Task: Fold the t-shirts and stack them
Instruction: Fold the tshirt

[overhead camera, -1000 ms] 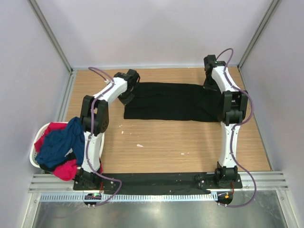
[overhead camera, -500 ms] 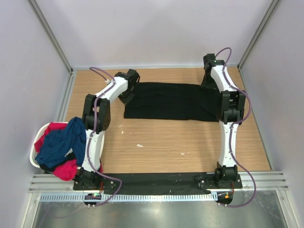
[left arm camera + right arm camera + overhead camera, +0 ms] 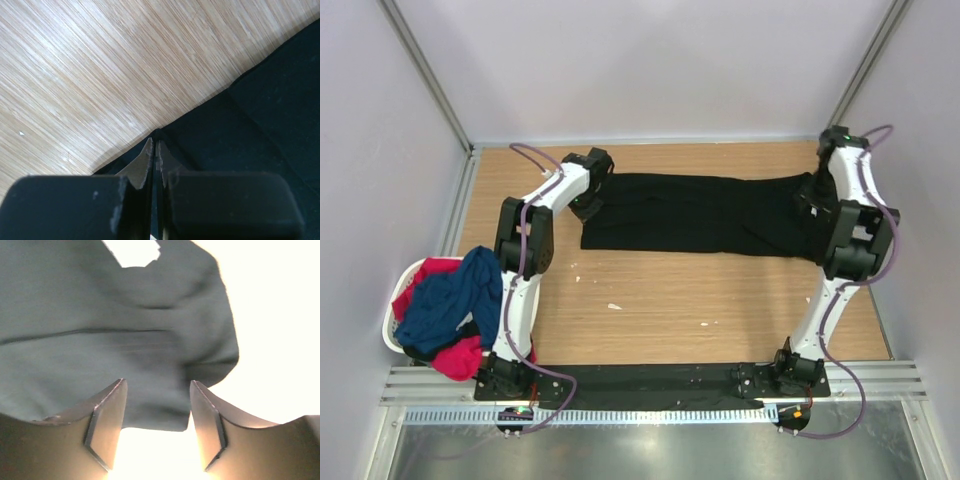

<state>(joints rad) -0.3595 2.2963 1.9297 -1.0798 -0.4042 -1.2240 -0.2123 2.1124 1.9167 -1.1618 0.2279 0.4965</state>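
A large black t-shirt (image 3: 690, 213) lies spread in a wide band across the back of the wooden table (image 3: 670, 300). My left gripper (image 3: 590, 200) is shut on its left edge; in the left wrist view the jaws (image 3: 155, 150) pinch a corner of the black cloth (image 3: 260, 115). My right gripper (image 3: 811, 197) hovers at the shirt's right end, open. In the right wrist view its fingers (image 3: 156, 384) stand apart above the cloth (image 3: 100, 315), holding nothing. A navy t-shirt (image 3: 445, 298) and a red-pink one (image 3: 460, 355) are heaped in the basket.
The white laundry basket (image 3: 392, 320) stands at the table's left front, beside the left arm's base. Small white scraps (image 3: 615, 306) lie mid-table. Grey walls close in on both sides and the back. A black mat (image 3: 650, 385) runs along the front edge.
My right gripper has opened and the arm has swung out to the right. The black shirt's right end now reaches farther right. The left arm has held still.
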